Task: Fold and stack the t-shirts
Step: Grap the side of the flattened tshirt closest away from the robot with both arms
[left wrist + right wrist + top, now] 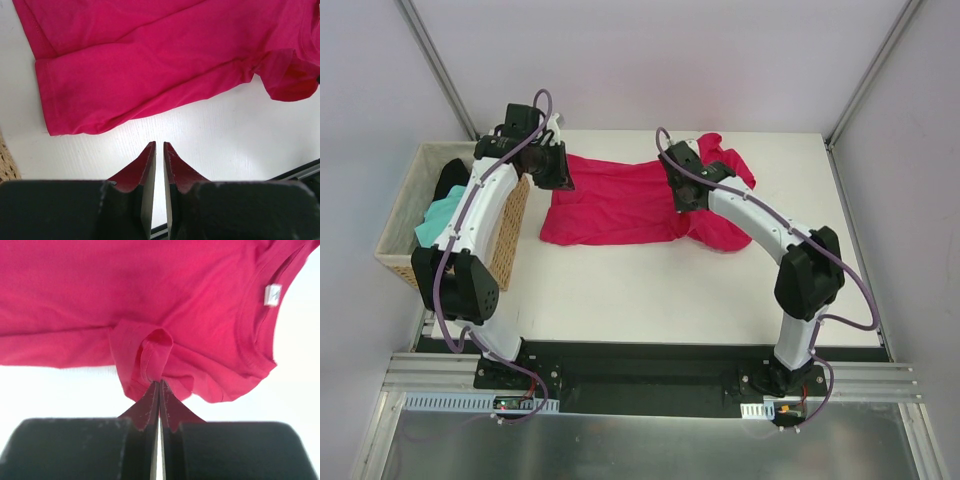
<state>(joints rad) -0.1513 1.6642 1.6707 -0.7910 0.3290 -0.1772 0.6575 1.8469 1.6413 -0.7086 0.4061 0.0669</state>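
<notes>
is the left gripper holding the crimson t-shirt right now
No, the left gripper hangs over bare table, clear of the crimson t-shirt.

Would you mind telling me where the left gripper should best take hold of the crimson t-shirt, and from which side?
Probably the hem corner nearest the left gripper. The crimson t-shirt lies flat on the table, and that corner is a free double-layered edge; come from above and the basket side. The right gripper is pinching the sleeve fold.
</notes>
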